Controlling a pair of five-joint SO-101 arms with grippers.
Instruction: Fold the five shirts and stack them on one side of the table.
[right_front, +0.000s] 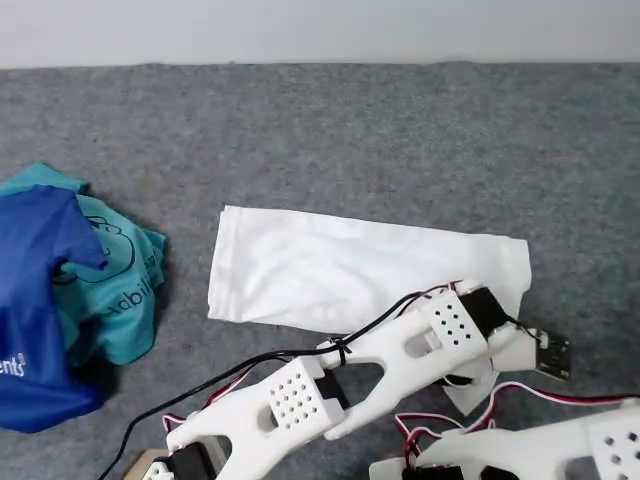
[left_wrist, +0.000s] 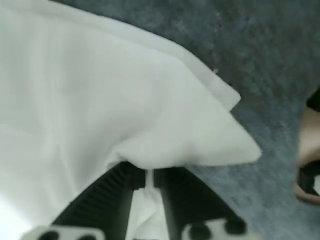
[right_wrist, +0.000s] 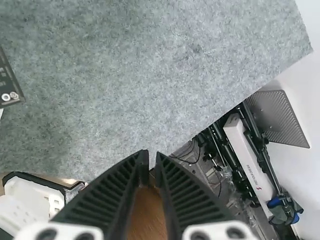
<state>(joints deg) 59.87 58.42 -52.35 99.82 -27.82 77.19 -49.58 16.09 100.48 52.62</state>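
Observation:
A white shirt (right_front: 340, 265) lies folded into a long strip in the middle of the grey mat. My left gripper (left_wrist: 146, 176) is shut on the cloth of this white shirt (left_wrist: 100, 100) near a loose corner flap. In the high view the left arm (right_front: 440, 335) stretches from the front edge to the shirt's near right corner. A teal shirt (right_front: 115, 280) and a blue shirt (right_front: 35, 300) lie crumpled in a heap at the left. My right gripper (right_wrist: 149, 156) is shut on nothing, raised at the front right, and its arm (right_front: 560, 450) rests by the front edge.
The grey mat (right_front: 350, 140) is bare behind the white shirt and to its right. Beyond the table's edge stand tripod legs and gear (right_wrist: 250, 145). A pale wall (right_front: 320, 30) borders the far side.

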